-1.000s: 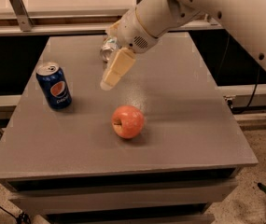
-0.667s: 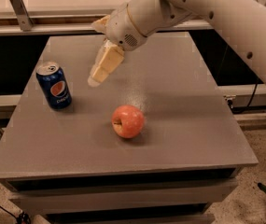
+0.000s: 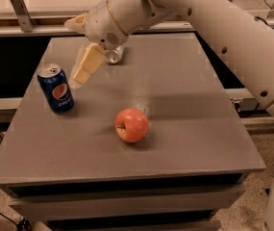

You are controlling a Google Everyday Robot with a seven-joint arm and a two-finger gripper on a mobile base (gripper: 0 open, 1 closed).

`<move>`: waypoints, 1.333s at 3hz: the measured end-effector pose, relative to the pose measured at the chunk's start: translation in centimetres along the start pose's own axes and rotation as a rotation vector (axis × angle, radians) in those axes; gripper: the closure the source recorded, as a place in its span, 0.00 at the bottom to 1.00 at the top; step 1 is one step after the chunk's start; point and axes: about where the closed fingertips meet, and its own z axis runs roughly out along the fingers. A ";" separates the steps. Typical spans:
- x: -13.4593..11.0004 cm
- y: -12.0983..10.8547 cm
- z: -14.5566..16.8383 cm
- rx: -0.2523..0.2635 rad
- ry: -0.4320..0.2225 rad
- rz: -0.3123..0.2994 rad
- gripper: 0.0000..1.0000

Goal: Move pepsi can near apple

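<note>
The pepsi can stands upright on the left side of the grey table. It is dark blue with a round logo and a silver top. The apple is red-orange and sits near the table's middle, to the right of the can and nearer the front. My gripper hangs above the table just right of and behind the can, clear of it. Its cream fingers are spread open and hold nothing.
A silver can lies behind the gripper toward the table's back, partly hidden by the wrist. My white arm crosses from the upper right. A rail and a bench run behind the table. The floor shows at the right.
My gripper has moved left and a little forward across the table, from above the middle toward the pepsi can. The can and the apple have not moved.
</note>
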 end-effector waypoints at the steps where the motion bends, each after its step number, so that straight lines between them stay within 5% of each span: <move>1: -0.3 0.3 2.0 -0.056 0.017 0.002 0.00; 2: -0.4 0.5 4.1 -0.106 0.020 0.011 0.00; 4: 0.2 1.2 5.8 -0.173 0.020 0.018 0.39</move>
